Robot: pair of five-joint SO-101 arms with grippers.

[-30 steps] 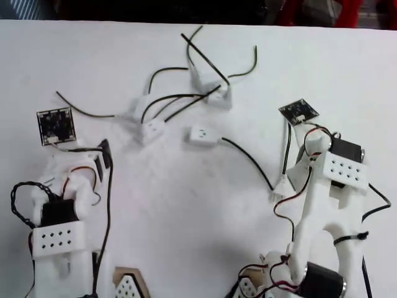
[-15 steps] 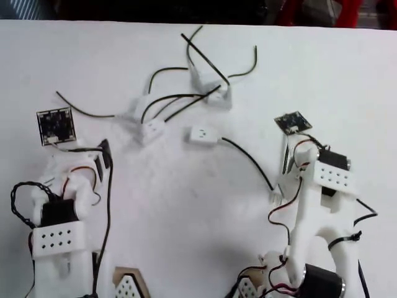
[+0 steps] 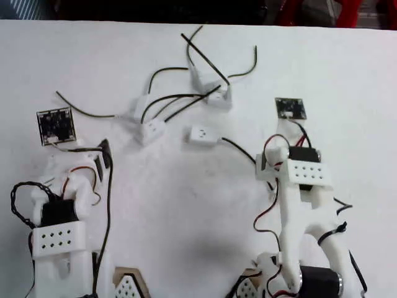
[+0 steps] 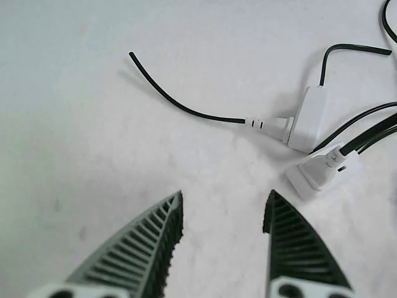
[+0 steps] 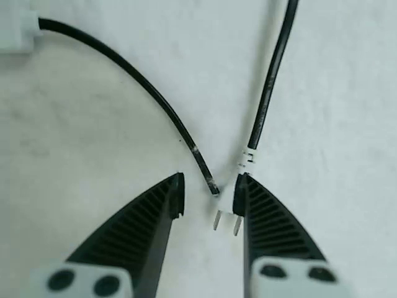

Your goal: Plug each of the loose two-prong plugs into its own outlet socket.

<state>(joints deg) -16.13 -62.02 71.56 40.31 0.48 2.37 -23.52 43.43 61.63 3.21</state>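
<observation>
**Right pincer low over a loose plug, left pincer spread above bare table**

The right arm was stretched forward over the table, with its wrist tipped down toward the surface. The right pincer was held apart by a moderate gap, and nothing was gripped in it. The loose plug was seen lying on the table inside that gap. It was set close against the inner face of one finger and partly hidden by it. Its two prongs were pointed back toward the wrist, and its black cable was led away from the pincer. A cut cable end was laid just beside the plug, between the fingers. That cable could be traced back to the lone outlet socket, which was lying near the middle of the table.

The left arm was folded back at the near side of the table. The left pincer was spread wide above bare table surface. Beyond it, an outlet block was seen with a seated plug pushed into one end and a short black lead trailing from the plug. A second outlet block was lying just beside the first, with dark cables joined at one end. Whether the two blocks touched could not be told.
</observation>
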